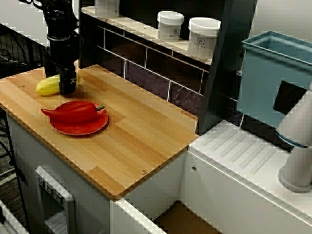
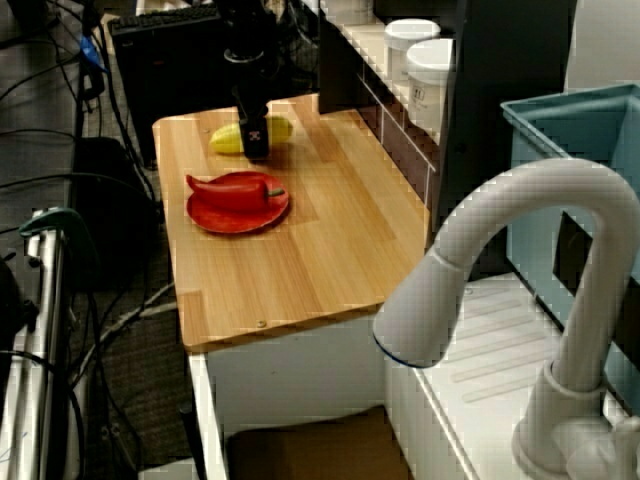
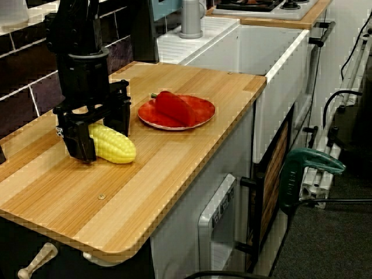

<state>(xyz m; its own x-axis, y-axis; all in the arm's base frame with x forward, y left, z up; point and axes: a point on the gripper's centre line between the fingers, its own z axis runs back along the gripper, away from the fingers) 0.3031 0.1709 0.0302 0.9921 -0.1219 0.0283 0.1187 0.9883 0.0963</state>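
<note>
In the view from the bench's end, the nearest thing is the rounded corner of the pale striped wooden bench [image 3: 174,168], with a white appliance front [image 3: 224,215] under its edge at lower centre. A green-handled stand [image 3: 308,165] sits over the dark floor at the right. Further in, left of centre, the yellow corn cob [image 3: 113,146] lies flat on the wood. The black pincer [image 3: 102,129] comes straight down over it, jaws standing wide with the cob between them. One finger covers the cob's left end, and I cannot tell whether either pad presses on it. Just beyond, towards the middle of the frame and apart from the cob, a red plate [image 3: 203,107] carries a red pepper [image 3: 174,107] lying on its side. Dark tiles [image 3: 40,93] back the bench along the left. Past the bench's far edge, a white ribbed drainer [image 3: 192,46] and a hob [image 3: 261,6] fill the top of the frame. In the view from above the drainer, two white lidded jars [image 1: 170,24] stand on a shelf over the tiles at upper centre. A teal bin [image 1: 273,73] stands at the right, with the white tap [image 1: 297,146] at the right edge.
</note>
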